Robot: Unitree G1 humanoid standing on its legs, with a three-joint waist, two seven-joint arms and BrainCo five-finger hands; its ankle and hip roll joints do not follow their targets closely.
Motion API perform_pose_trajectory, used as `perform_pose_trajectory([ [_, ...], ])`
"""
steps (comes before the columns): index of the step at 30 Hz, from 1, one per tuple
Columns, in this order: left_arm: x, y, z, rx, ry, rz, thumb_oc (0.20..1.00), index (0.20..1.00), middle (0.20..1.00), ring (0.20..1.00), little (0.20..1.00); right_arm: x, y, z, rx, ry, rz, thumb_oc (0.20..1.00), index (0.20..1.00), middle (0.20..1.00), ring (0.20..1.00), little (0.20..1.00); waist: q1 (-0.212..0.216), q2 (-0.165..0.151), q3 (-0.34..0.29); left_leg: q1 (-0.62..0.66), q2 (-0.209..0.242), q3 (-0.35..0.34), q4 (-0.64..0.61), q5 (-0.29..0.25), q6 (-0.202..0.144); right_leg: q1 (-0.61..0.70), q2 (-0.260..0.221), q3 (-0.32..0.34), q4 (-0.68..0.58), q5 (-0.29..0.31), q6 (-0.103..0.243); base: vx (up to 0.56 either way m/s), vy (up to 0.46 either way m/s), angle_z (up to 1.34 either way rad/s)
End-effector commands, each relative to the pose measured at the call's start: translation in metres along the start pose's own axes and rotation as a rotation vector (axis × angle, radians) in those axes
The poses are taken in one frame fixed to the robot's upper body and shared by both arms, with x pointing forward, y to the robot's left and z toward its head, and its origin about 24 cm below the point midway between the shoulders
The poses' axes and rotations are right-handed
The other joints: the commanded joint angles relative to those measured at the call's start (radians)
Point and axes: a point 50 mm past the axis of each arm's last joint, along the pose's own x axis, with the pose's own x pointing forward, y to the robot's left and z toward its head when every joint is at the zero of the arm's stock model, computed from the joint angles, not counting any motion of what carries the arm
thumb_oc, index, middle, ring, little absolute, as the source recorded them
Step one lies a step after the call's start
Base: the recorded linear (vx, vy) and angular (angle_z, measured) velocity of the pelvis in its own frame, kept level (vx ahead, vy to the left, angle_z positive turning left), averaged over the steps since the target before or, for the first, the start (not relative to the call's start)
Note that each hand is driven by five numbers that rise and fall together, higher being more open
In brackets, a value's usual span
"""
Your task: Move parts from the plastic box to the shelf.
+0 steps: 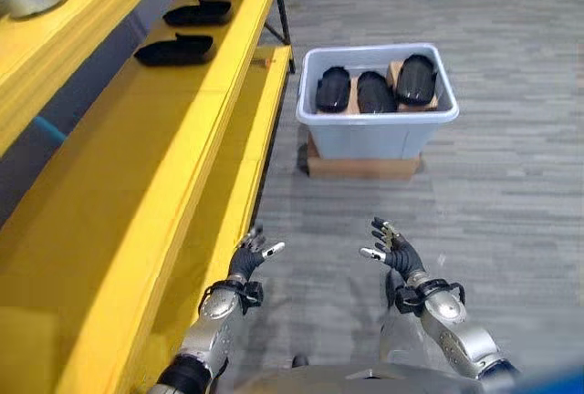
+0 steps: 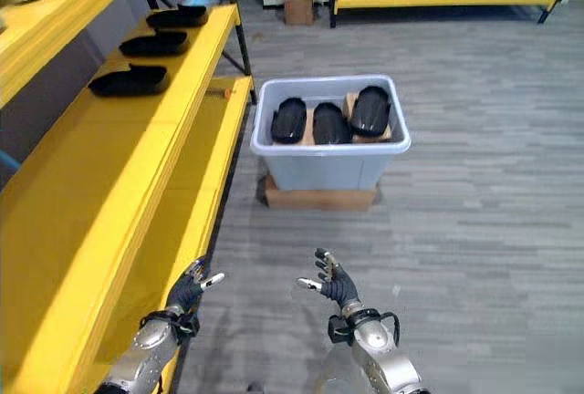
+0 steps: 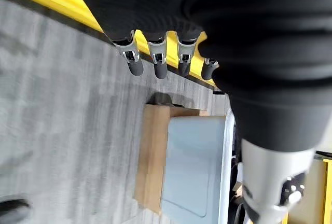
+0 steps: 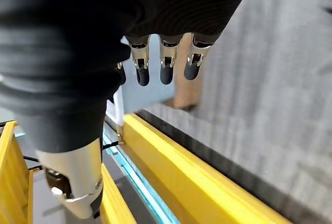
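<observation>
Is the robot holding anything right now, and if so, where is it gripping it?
Nothing is held. The left hand and right hand hang open and empty above the floor, short of the plastic box with its black parts.

Light is bright and even, falling from overhead, so the grey floor around the plastic box reads pale with no hard-edged shadows. The box throws one soft dark patch on its shelf-facing side, beside the cardboard base beneath it. The black parts inside the box carry small dull highlights on their curved shells. Left of the box, the yellow shelf has a mild sheen, with a whitish glare at its far end beyond the box. The shelf's lower board, nearest the box, is dimmer, shaded by the board above
</observation>
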Motion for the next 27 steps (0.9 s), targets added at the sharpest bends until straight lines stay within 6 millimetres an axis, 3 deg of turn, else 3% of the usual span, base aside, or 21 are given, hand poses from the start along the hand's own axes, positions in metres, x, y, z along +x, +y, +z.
perform_pose_trajectory([
  [1,0.006,-0.002,0.040,0.022,-0.171,-0.025,1.000,1.000,1.000,1.000,1.000,0.004,0.005,0.032,0.003,-0.160,0.034,1.000,1.000,1.000,1.000,1.000,-0.006,-0.013,-0.011,-0.012,0.007,0.051,0.036,0.004,-0.021,-0.048,-0.013,0.031,0.103,-0.061,0.036,0.17,-0.350,0.09],
  [4,0.007,-0.004,0.040,0.006,-0.172,-0.029,1.000,1.000,1.000,1.000,1.000,0.003,0.001,0.033,-0.011,-0.162,0.030,1.000,1.000,1.000,1.000,1.000,-0.009,0.007,-0.011,-0.026,0.049,0.044,0.072,0.052,-0.036,-0.057,0.014,0.022,0.163,-0.115,0.009,0.12,-0.266,-0.07],
  [9,0.010,-0.011,0.043,-0.041,-0.181,-0.042,1.000,1.000,1.000,1.000,1.000,0.002,-0.009,0.037,-0.039,-0.174,0.006,1.000,1.000,1.000,1.000,1.000,-0.011,0.019,-0.016,-0.089,0.123,0.014,0.189,0.263,-0.070,-0.043,0.082,0.014,0.191,-0.202,-0.055,0.16,-0.331,0.11],
  [10,0.009,-0.013,0.043,-0.037,-0.176,-0.051,1.000,1.000,1.000,1.000,1.000,-0.001,-0.014,0.035,-0.035,-0.171,-0.017,1.000,1.000,1.000,1.000,1.000,-0.012,0.005,-0.013,-0.137,0.160,0.031,0.283,0.346,-0.071,-0.006,0.113,0.013,0.171,-0.227,-0.086,0.31,-0.649,0.09],
  [11,0.007,-0.012,0.041,-0.036,-0.167,-0.056,1.000,1.000,1.000,1.000,1.000,-0.005,-0.020,0.030,-0.027,-0.159,-0.045,1.000,1.000,1.000,1.000,1.000,-0.009,-0.021,0.000,-0.191,0.206,0.072,0.439,0.394,-0.064,0.053,0.141,0.005,0.147,-0.256,-0.127,0.30,-0.676,0.12],
  [12,0.006,-0.011,0.038,-0.033,-0.153,-0.057,1.000,1.000,1.000,1.000,1.000,-0.008,-0.023,0.027,-0.029,-0.143,-0.056,1.000,1.000,1.000,1.000,1.000,0.002,-0.037,0.013,-0.237,0.196,0.072,0.506,0.384,-0.058,0.080,0.145,0.004,0.131,-0.263,-0.140,0.23,-0.501,0.26],
  [13,0.006,-0.011,0.036,-0.032,-0.150,-0.057,1.000,1.000,1.000,1.000,1.000,-0.008,-0.025,0.025,-0.027,-0.135,-0.069,1.000,1.000,1.000,1.000,1.000,0.017,-0.048,0.024,-0.289,0.132,0.052,0.512,0.324,-0.045,0.099,0.141,0.008,0.117,-0.264,-0.136,0.15,-0.239,0.27],
  [14,0.005,-0.012,0.035,-0.026,-0.147,-0.058,1.000,1.000,1.000,1.000,1.000,-0.008,-0.027,0.025,-0.029,-0.135,-0.081,1.000,1.000,1.000,1.000,1.000,0.033,-0.056,0.035,-0.367,0.039,0.032,0.488,0.251,-0.027,0.120,0.140,0.014,0.101,-0.260,-0.125,0.14,-0.135,0.03],
  [15,0.004,-0.011,0.034,-0.031,-0.146,-0.057,1.000,1.000,1.000,1.000,1.000,-0.007,-0.028,0.027,-0.030,-0.138,-0.083,1.000,1.000,1.000,1.000,1.000,0.037,-0.061,0.040,-0.398,0.017,0.026,0.480,0.224,-0.020,0.134,0.140,0.018,0.097,-0.255,-0.119,0.28,-0.093,-0.22],
  [16,0.002,-0.008,0.032,-0.020,-0.143,-0.053,1.000,1.000,1.000,1.000,1.000,-0.009,-0.030,0.027,-0.026,-0.147,-0.088,1.000,1.000,1.000,1.000,1.000,0.041,-0.059,0.043,-0.420,0.031,0.082,0.290,0.222,-0.016,0.158,0.142,0.008,0.086,-0.265,-0.103,0.30,-0.033,-0.35],
  [17,0.001,-0.007,0.031,-0.015,-0.141,-0.050,1.000,1.000,1.000,1.000,1.000,-0.010,-0.031,0.026,-0.027,-0.143,-0.094,1.000,1.000,1.000,1.000,1.000,0.048,-0.055,0.044,-0.423,0.026,0.081,0.227,0.239,-0.019,0.170,0.149,0.010,0.085,-0.270,-0.101,0.36,0.015,-0.36],
  [19,0.000,-0.005,0.029,-0.006,-0.141,-0.037,1.000,1.000,1.000,1.000,1.000,-0.010,-0.030,0.022,-0.031,-0.134,-0.103,1.000,1.000,1.000,1.000,1.000,0.077,-0.034,0.050,-0.468,0.009,0.019,0.002,0.343,-0.055,0.222,0.180,0.025,0.072,-0.291,-0.092,0.39,0.086,-0.95],
  [21,-0.003,-0.001,0.031,-0.029,-0.158,-0.025,1.000,1.000,1.000,1.000,1.000,-0.011,-0.027,0.018,-0.029,-0.115,-0.081,1.000,1.000,1.000,1.000,1.000,0.084,-0.021,0.040,-0.448,0.026,-0.005,0.001,0.346,-0.060,0.260,0.184,0.058,0.072,-0.326,-0.085,0.37,0.146,-0.61],
  [23,-0.002,-0.001,0.033,-0.037,-0.166,-0.024,1.000,1.000,1.000,1.000,1.000,-0.011,-0.024,0.013,-0.023,-0.097,-0.072,1.000,1.000,1.000,1.000,1.000,0.081,-0.019,0.020,-0.428,0.036,0.018,0.001,0.349,-0.062,0.289,0.170,0.064,0.069,-0.341,-0.082,0.37,0.204,-0.37],
  [27,-0.002,0.004,0.038,-0.035,-0.185,-0.002,1.000,1.000,1.000,1.000,1.000,-0.010,-0.020,0.012,0.011,-0.094,-0.067,1.000,1.000,1.000,1.000,1.000,0.088,-0.043,0.006,-0.396,0.018,0.047,0.029,0.314,-0.031,0.307,0.131,0.085,0.087,-0.351,-0.065,0.27,0.153,-0.44],
])
